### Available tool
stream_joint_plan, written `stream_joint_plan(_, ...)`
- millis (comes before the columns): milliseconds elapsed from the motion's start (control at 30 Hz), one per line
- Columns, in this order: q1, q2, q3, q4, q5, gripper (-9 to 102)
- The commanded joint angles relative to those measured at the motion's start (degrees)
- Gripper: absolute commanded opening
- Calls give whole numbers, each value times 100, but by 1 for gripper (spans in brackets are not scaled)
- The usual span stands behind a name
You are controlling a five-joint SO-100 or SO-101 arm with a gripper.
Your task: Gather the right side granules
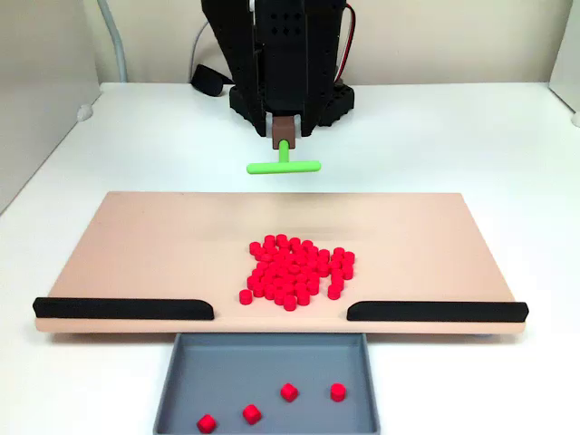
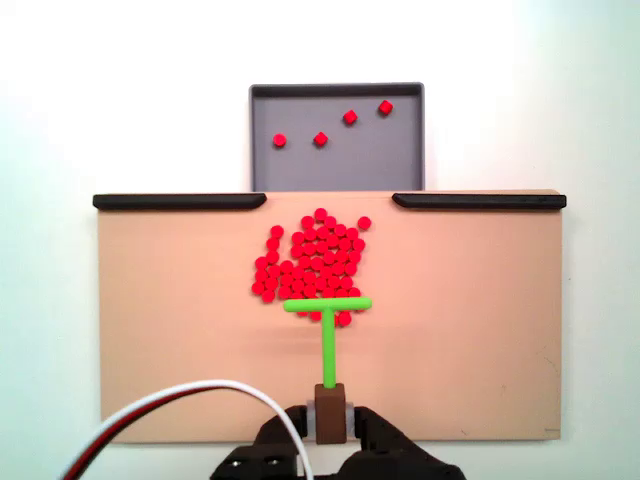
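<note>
White tabletop is carrying a tan board [image 1: 136, 245], where the granules [image 1: 296, 270] are lying clustered mid-board before the gap above the grey tray [image 1: 177, 390] (four already inside). The gripper [image 1: 285, 131] is clenching the green T-stick [image 1: 284, 166]. A crooked sweep could scatter pellets sideways behind the black rails [image 1: 122, 309]. No writing is showing.

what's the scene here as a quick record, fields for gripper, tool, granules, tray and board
gripper: gripper shut on the green T-shaped stick
tool: crossbar at the near edge of the pile, in the fixed view from the arm's side
granules: red granules clustered mid-board; four in the tray
tray: grey tray below the gap between two black rails
board: tan board
</note>
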Motion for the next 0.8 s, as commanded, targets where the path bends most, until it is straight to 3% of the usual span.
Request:
stream_joint_plan(0,-44,-88,-44,264,-220,0)
stream_joint_plan(767,-79,-114,-114,255,-176,0)
